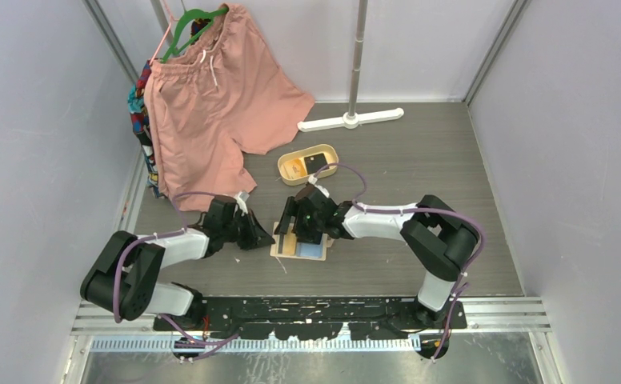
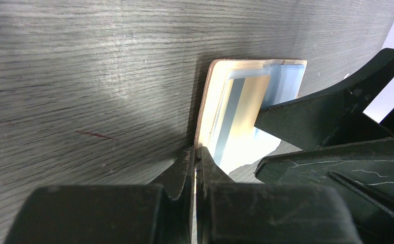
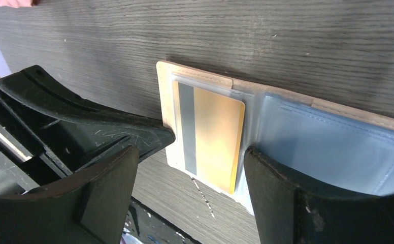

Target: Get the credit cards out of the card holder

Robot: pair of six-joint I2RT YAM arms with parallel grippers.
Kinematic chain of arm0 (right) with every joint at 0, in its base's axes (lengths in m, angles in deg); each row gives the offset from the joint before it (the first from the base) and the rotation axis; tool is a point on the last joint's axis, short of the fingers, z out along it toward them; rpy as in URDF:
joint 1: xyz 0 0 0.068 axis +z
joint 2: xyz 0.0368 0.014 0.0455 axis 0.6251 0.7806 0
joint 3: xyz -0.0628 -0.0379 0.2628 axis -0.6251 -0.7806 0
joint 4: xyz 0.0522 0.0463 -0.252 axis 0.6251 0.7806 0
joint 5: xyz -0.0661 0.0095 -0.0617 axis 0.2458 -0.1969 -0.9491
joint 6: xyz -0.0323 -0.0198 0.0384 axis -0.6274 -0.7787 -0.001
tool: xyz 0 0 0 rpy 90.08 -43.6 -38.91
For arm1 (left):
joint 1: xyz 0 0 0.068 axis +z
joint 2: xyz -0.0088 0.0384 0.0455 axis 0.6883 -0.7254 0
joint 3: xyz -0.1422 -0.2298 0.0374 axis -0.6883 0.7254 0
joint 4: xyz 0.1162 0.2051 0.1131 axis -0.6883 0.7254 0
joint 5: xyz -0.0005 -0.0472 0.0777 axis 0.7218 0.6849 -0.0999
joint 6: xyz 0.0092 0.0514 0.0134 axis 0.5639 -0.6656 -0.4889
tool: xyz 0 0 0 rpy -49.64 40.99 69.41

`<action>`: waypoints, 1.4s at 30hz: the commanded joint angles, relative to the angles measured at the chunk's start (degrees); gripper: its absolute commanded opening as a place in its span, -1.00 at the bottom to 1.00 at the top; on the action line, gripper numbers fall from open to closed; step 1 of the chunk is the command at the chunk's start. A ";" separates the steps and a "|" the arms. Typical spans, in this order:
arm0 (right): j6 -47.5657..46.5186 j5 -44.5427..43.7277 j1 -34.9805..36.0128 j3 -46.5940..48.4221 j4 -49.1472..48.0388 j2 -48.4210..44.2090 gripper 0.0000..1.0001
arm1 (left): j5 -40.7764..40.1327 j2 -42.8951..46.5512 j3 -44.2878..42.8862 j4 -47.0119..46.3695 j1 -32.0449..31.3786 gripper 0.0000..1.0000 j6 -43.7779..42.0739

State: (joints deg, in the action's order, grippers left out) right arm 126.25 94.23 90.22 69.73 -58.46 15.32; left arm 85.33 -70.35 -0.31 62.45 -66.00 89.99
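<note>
The beige card holder (image 1: 285, 245) lies open on the table, its blue clear pockets up. An orange-tinted credit card (image 3: 212, 132) with a grey stripe sits in its left pocket and sticks out toward the near edge. My left gripper (image 2: 195, 152) is shut on the holder's left edge (image 2: 207, 101), and its tip shows in the right wrist view (image 3: 164, 133). My right gripper (image 3: 190, 155) is open just above the holder (image 3: 337, 142), with one finger on each side of the orange card. In the top view the right gripper (image 1: 306, 226) covers the back part of the holder.
An oval tan tray (image 1: 329, 149) stands behind the holder with an orange card (image 1: 293, 166) and a black card (image 1: 317, 162) in it. Pink shorts (image 1: 211, 96) on a green hanger hang at the back left. A white stand base (image 1: 351, 120) lies at the back.
</note>
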 commanded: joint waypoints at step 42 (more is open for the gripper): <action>0.51 14.81 -0.75 -19.87 -47.64 -0.08 0.65 | -10.16 -3.28 1.45 8.80 -1.49 -1.00 -2.05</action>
State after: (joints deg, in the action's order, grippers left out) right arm 126.36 104.22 88.53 49.62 -98.74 13.92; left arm 84.21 -70.90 -1.34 63.22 -66.70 90.16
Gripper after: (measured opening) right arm 0.824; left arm 0.009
